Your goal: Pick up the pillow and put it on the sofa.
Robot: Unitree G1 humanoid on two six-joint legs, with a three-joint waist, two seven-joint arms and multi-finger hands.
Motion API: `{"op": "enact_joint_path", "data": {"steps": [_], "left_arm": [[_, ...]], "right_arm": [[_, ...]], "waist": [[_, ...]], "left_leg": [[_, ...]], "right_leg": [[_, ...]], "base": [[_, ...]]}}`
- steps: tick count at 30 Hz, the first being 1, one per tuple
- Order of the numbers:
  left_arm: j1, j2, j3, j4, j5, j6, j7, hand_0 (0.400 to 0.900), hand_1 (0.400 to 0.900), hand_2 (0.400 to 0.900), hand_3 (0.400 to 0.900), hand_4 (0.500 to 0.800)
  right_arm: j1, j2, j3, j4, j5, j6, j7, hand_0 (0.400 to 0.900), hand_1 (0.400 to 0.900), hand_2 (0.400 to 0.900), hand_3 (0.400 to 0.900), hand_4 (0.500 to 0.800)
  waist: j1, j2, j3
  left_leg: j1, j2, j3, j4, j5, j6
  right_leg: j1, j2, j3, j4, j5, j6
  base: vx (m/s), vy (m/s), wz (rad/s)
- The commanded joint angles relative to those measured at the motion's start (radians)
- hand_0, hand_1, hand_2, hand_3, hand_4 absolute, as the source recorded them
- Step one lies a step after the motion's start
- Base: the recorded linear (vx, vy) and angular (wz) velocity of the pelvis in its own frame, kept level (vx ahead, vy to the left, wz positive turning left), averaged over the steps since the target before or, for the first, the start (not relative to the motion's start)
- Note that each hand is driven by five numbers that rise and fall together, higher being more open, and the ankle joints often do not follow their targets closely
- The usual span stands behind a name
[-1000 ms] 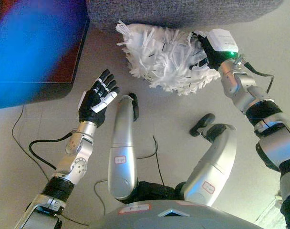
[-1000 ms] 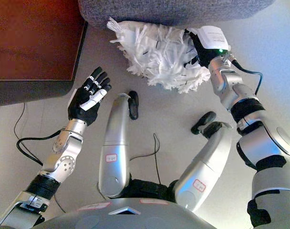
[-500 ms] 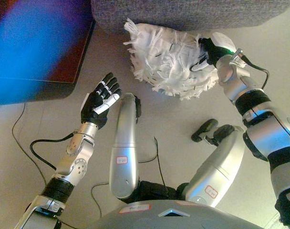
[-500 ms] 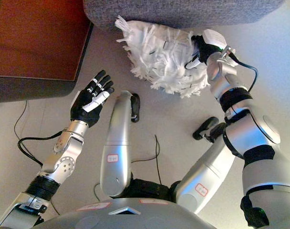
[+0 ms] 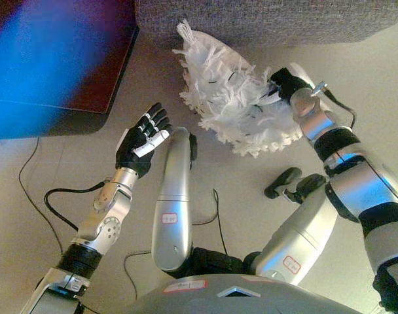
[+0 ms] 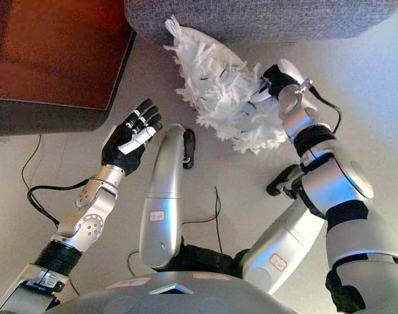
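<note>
Looking down through the head cameras, I see the white shaggy pillow by the base of the grey sofa, over the pale floor — whether it rests there or hangs clear, I cannot tell. My right hand is sunk into its right edge; its fingers are buried in the fringe, closed on it. My left hand is raised near the dark red table — fingers straight, palm empty.

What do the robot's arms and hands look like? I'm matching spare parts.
Both arms are silver-grey metal segments with black bands at the joints. The left hand is dark with white finger covers; the right hand is dark too, and a black cable runs from its wrist.
</note>
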Motion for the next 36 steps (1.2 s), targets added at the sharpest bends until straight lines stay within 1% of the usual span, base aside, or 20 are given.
{"op": "enact_joint_path", "data": {"steps": [1, 2, 4, 6, 7, 9, 11, 13, 14, 15, 17, 18, 20, 22, 23, 25, 27, 30, 33, 36], "left_arm": [[-0.001, -0.001, 0.005, -0.122, -0.026, -0.049, 0.001, 0.9, 0.9, 0.9, 0.9, 0.8], [0.002, -0.003, 0.005, -0.124, -0.029, -0.048, -0.001, 0.9, 0.9, 0.9, 0.9, 0.8], [0.008, -0.01, 0.008, -0.121, -0.033, -0.05, -0.006, 0.9, 0.9, 0.9, 0.9, 0.8], [0.017, -0.014, 0.013, -0.121, -0.043, -0.049, 0.004, 0.9, 0.9, 0.9, 0.9, 0.8], [0.022, -0.02, 0.016, -0.119, -0.041, -0.048, 0.017, 0.9, 0.9, 0.9, 0.9, 0.8], [0.032, -0.031, 0.028, -0.11, -0.022, -0.048, 0.035, 0.9, 0.9, 0.9, 0.9, 0.8], [0.047, -0.037, 0.045, -0.099, -0.003, -0.053, 0.043, 0.9, 0.9, 0.9, 0.9, 0.8], [0.056, -0.041, 0.059, -0.082, -0.007, -0.057, 0.054, 0.9, 0.9, 0.9, 0.9, 0.8], [0.054, -0.047, 0.076, -0.072, -0.022, -0.048, 0.065, 0.9, 0.9, 0.9, 0.9, 0.8], [0.059, -0.051, 0.09, -0.061, -0.016, -0.044, 0.068, 0.9, 0.9, 0.9, 0.9, 0.8], [0.068, -0.053, 0.109, -0.048, 0.005, -0.044, 0.068, 0.9, 0.9, 0.9, 0.9, 0.8], [0.069, -0.056, 0.118, -0.04, 0.022, -0.035, 0.076, 0.9, 0.9, 0.9, 0.9, 0.8], [0.069, -0.059, 0.126, -0.026, 0.041, -0.026, 0.079, 0.9, 0.9, 0.9, 0.9, 0.8], [0.072, -0.061, 0.129, -0.022, 0.063, -0.014, 0.093, 0.9, 0.9, 0.9, 0.9, 0.8], [0.075, -0.061, 0.133, -0.008, 0.069, -0.013, 0.093, 0.9, 0.9, 0.9, 0.9, 0.8], [0.078, -0.067, 0.14, 0.005, 0.085, 0.004, 0.108, 0.9, 0.9, 0.9, 0.9, 0.8], [0.084, -0.075, 0.15, 0.028, 0.1, 0.019, 0.115, 0.9, 0.9, 0.9, 0.9, 0.8], [0.094, -0.095, 0.159, 0.056, 0.126, 0.039, 0.109, 0.9, 0.9, 0.9, 0.9, 0.8], [0.113, -0.126, 0.173, 0.096, 0.151, 0.05, 0.095, 0.9, 0.9, 0.9, 0.9, 0.8], [0.132, -0.145, 0.184, 0.105, 0.174, 0.064, 0.085, 0.9, 0.9, 0.9, 0.9, 0.8]], "right_arm": [[-0.05, -0.026, -0.105, -0.067, 0.127, -0.091, -0.024, 0.4, 0.4, 0.4, 0.4, 0.5], [-0.041, -0.026, -0.119, -0.088, 0.145, -0.115, -0.021, 0.4, 0.4, 0.4, 0.4, 0.5], [-0.022, -0.03, -0.135, -0.134, 0.189, -0.133, -0.009, 0.4, 0.4, 0.4, 0.4, 0.5], [0.013, -0.04, -0.155, -0.216, 0.215, -0.153, 0.004, 0.4, 0.4, 0.4, 0.4, 0.5], [0.028, -0.045, -0.158, -0.252, 0.22, -0.167, 0.004, 0.4, 0.4, 0.4, 0.4, 0.5], [0.055, -0.057, -0.166, -0.34, 0.217, -0.171, 0.001, 0.4, 0.4, 0.4, 0.4, 0.5], [0.079, -0.075, -0.176, -0.417, 0.22, -0.18, 0.002, 0.4, 0.4, 0.4, 0.4, 0.5], [0.104, -0.093, -0.193, -0.496, 0.207, -0.184, -0.004, 0.4, 0.4, 0.4, 0.4, 0.5], [0.117, -0.105, -0.206, -0.551, 0.181, -0.194, -0.014, 0.4, 0.4, 0.4, 0.4, 0.5], [0.137, -0.113, -0.221, -0.604, 0.167, -0.197, -0.016, 0.4, 0.4, 0.4, 0.4, 0.5], [0.176, -0.125, -0.249, -0.689, 0.129, -0.202, -0.02, 0.4, 0.4, 0.4, 0.4, 0.5], [0.199, -0.139, -0.262, -0.745, 0.095, -0.205, -0.023, 0.4, 0.4, 0.4, 0.4, 0.5], [0.225, -0.157, -0.274, -0.812, 0.072, -0.217, -0.028, 0.4, 0.4, 0.4, 0.4, 0.5], [0.268, -0.179, -0.294, -0.893, 0.057, -0.22, -0.022, 0.4, 0.4, 0.4, 0.4, 0.5], [0.3, -0.192, -0.303, -0.929, 0.035, -0.248, -0.024, 0.4, 0.4, 0.4, 0.4, 0.5], [0.348, -0.206, -0.32, -1.004, 0.023, -0.256, -0.032, 0.4, 0.4, 0.4, 0.4, 0.5], [0.427, -0.206, -0.351, -1.098, 0.004, -0.283, -0.032, 0.4, 0.4, 0.4, 0.4, 0.5], [0.515, -0.196, -0.381, -1.193, -0.059, -0.328, -0.057, 0.4, 0.4, 0.4, 0.4, 0.5], [0.607, -0.186, -0.422, -1.296, -0.101, -0.359, -0.061, 0.4, 0.4, 0.4, 0.4, 0.5], [0.674, -0.192, -0.457, -1.358, -0.121, -0.386, -0.064, 0.4, 0.4, 0.4, 0.4, 0.5]], "waist": [[0.009, 0.064, -0.002], [0.008, 0.062, -0.002], [0.004, 0.06, -0.002], [-0.004, 0.052, -0.002], [-0.007, 0.048, -0.002], [-0.012, 0.036, -0.002], [-0.015, 0.026, -0.002], [-0.017, 0.009, -0.002], [-0.02, -0.006, -0.002], [-0.02, -0.017, -0.002], [-0.022, -0.037, -0.002], [-0.022, -0.052, -0.002], [-0.023, -0.069, -0.002], [-0.027, -0.089, -0.023], [-0.03, -0.098, -0.041], [-0.036, -0.114, -0.069], [-0.046, -0.128, -0.112], [-0.058, -0.137, -0.16], [-0.074, -0.142, -0.223], [-0.083, -0.143, -0.275]], "left_leg": [[0.073, 0.027, -0.036, -0.005, -0.049, 0.023], [0.085, 0.027, -0.031, -0.024, -0.043, 0.022], [0.113, 0.031, -0.021, -0.071, -0.028, 0.021], [0.156, 0.037, -0.003, -0.147, -0.001, 0.019], [0.181, 0.037, 0.003, -0.183, 0.016, 0.015], [0.243, 0.042, 0.022, -0.281, 0.059, 0.01], [0.301, 0.044, 0.038, -0.369, 0.095, 0.006], [0.364, 0.042, 0.053, -0.465, 0.133, 0.006], [0.394, 0.032, 0.069, -0.544, 0.18, 0.016], [0.445, 0.026, 0.082, -0.611, 0.198, 0.019], [0.524, 0.017, 0.102, -0.705, 0.23, 0.023], [0.58, 0.007, 0.111, -0.76, 0.247, 0.023], [0.654, -0.006, 0.117, -0.831, 0.272, 0.024], [0.711, -0.015, 0.118, -0.885, 0.286, 0.025], [0.745, -0.017, 0.123, -0.918, 0.294, 0.025], [0.805, -0.012, 0.134, -0.979, 0.306, 0.021], [0.881, -0.011, 0.154, -1.053, 0.318, 0.019], [0.961, -0.013, 0.185, -1.129, 0.328, 0.021], [1.043, -0.016, 0.224, -1.208, 0.343, 0.025], [1.094, -0.024, 0.242, -1.267, 0.356, 0.026]], "right_leg": [[0.022, 0.035, -0.001, -0.05, 0.019, -0.004], [0.033, 0.039, -0.004, -0.067, 0.026, -0.003], [0.059, 0.046, -0.011, -0.104, 0.04, -0.001], [0.102, 0.054, -0.025, -0.171, 0.065, -0.003], [0.125, 0.057, -0.031, -0.207, 0.081, -0.002], [0.189, 0.063, -0.053, -0.293, 0.114, -0.001], [0.252, 0.066, -0.075, -0.372, 0.145, 0.002], [0.318, 0.061, -0.107, -0.457, 0.179, 0.011], [0.358, 0.054, -0.137, -0.541, 0.235, 0.01], [0.413, 0.051, -0.165, -0.602, 0.254, 0.018], [0.498, 0.049, -0.203, -0.698, 0.288, 0.033], [0.558, 0.049, -0.224, -0.762, 0.31, 0.042], [0.64, 0.053, -0.247, -0.848, 0.344, 0.052], [0.712, 0.058, -0.27, -0.933, 0.378, 0.063], [0.754, 0.065, -0.281, -0.98, 0.4, 0.071], [0.821, 0.075, -0.299, -1.055, 0.435, 0.083], [0.9, 0.1, -0.315, -1.127, 0.459, 0.094], [0.977, 0.121, -0.332, -1.186, 0.478, 0.101], [1.036, 0.141, -0.347, -1.236, 0.501, 0.11], [1.069, 0.158, -0.353, -1.264, 0.512, 0.114]], "base": [[0.0, 0.0, 0.0], [0.0, 0.0, 0.0], [0.0, -0.004, 0.02], [0.0, -0.019, 0.05], [0.0, 0.0, 0.0], [0.0, -0.038, -0.02], [0.01, -0.042, -0.03], [-0.02, -0.05, 0.0], [-0.07, -0.055, 0.0], [-0.07, -0.064, -0.01], [0.01, -0.065, -0.07], [0.01, -0.061, -0.09], [0.0, -0.063, -0.12], [0.01, -0.06, -0.12], [0.04, -0.066, -0.1], [0.05, -0.077, -0.15], [0.06, -0.066, -0.19], [0.07, -0.039, -0.08], [0.12, -0.015, -0.02], [0.1, -0.009, 0.04]]}}
